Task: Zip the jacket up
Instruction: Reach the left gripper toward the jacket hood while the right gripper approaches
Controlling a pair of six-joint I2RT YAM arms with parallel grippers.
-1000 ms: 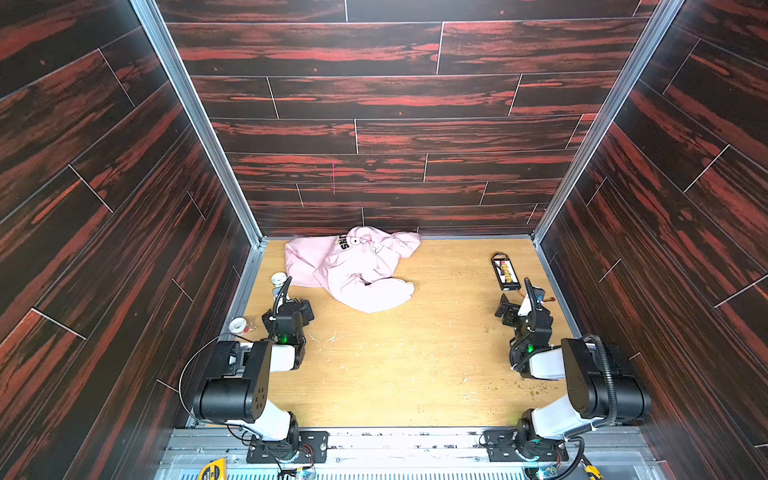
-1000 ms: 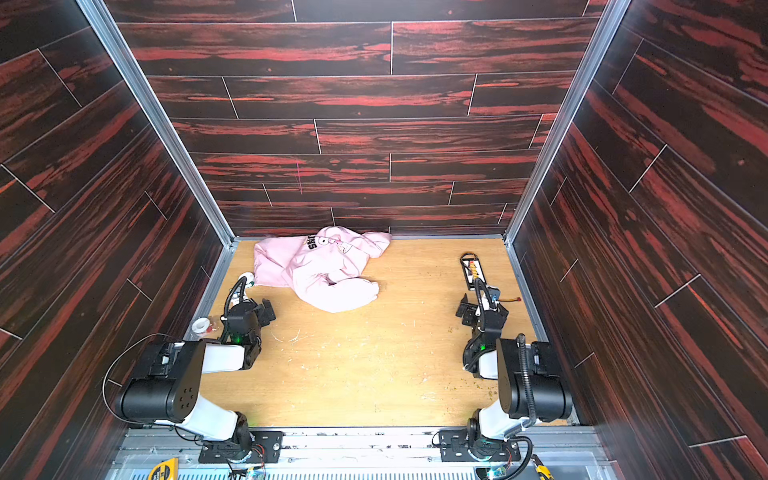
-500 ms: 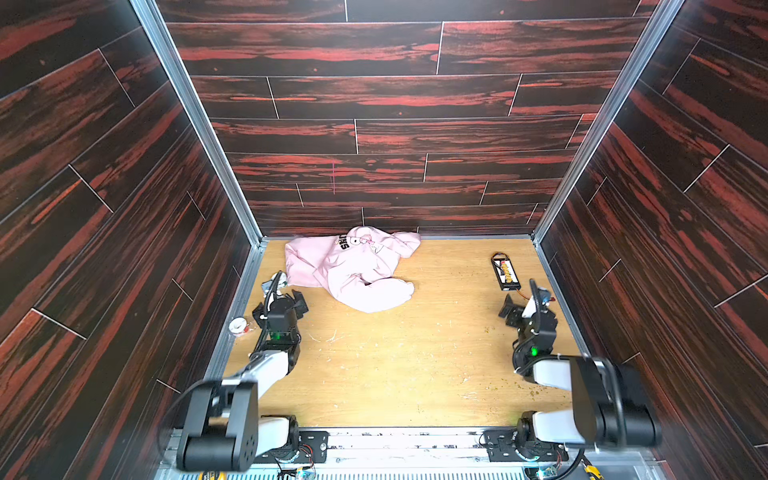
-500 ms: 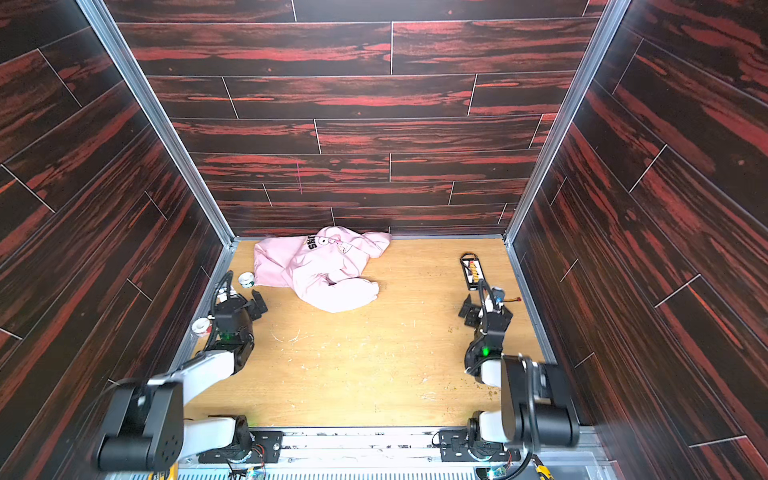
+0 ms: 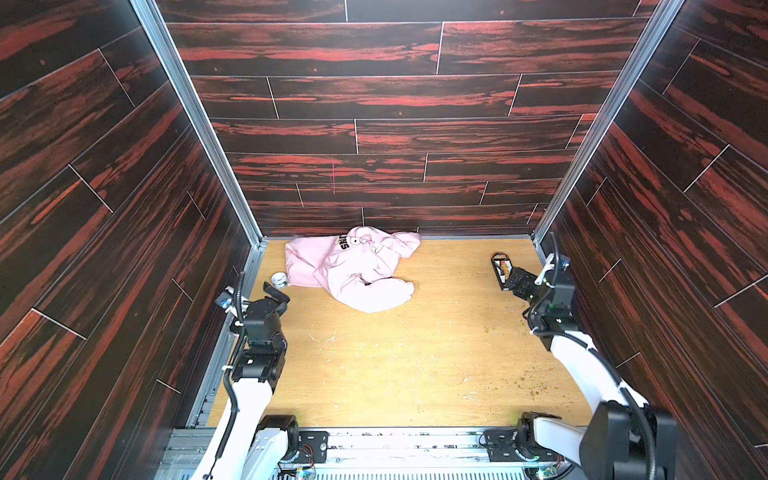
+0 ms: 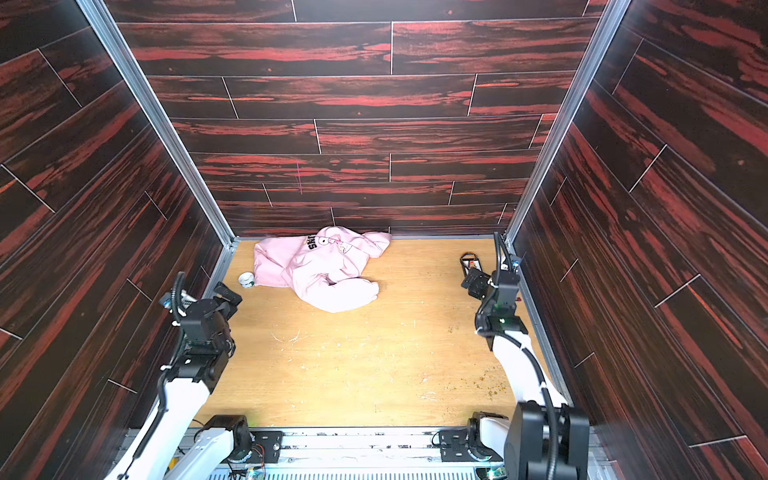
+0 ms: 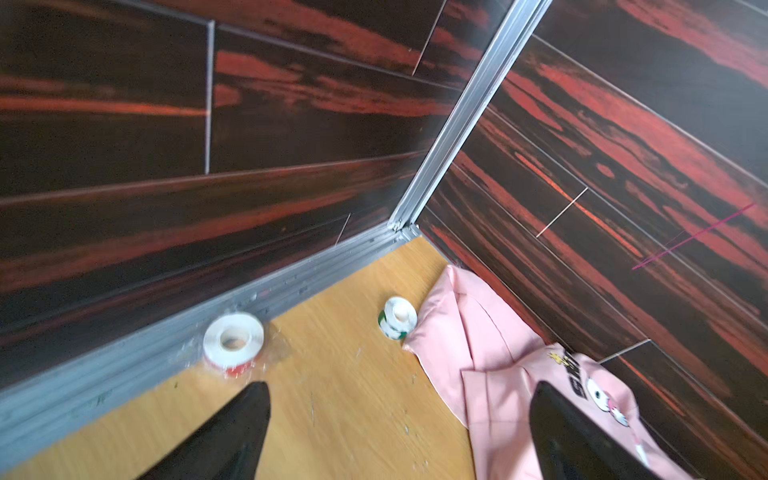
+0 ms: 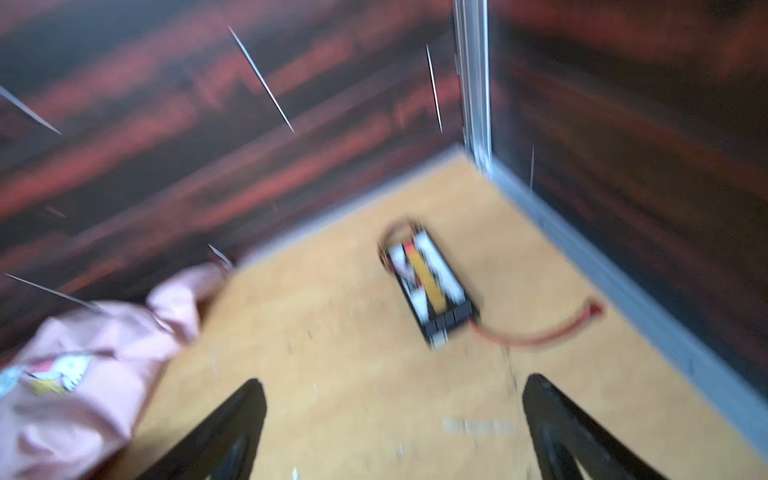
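Left gripper point(image 5: 276, 291) has its jaws spread wide and holds nothing; it hangs near the left edge of the wooden surface point(image 5: 395, 365). In the left wrist view a larger tape roll point(image 7: 232, 338) lies at that edge, and a small tape roll point(image 5: 279, 279) lies just beside the jacket point(image 5: 353, 270), perhaps touching it. The jacket is a crumpled heap against the far edge, left of the middle, with black lettering on top; I cannot see the zipper. At the right edge the right gripper point(image 5: 517, 282) is also spread and empty, near a black battery holder point(image 5: 500, 266) with a red wire point(image 8: 540, 336).

I judge the step is reaching for the jacket to unfold it. To do it well, each gripper should pinch one outer edge of cloth, not the thick middle folds, then lift and pull apart so the front and its zipper come upward. The left gripper should pass above the small tape roll.
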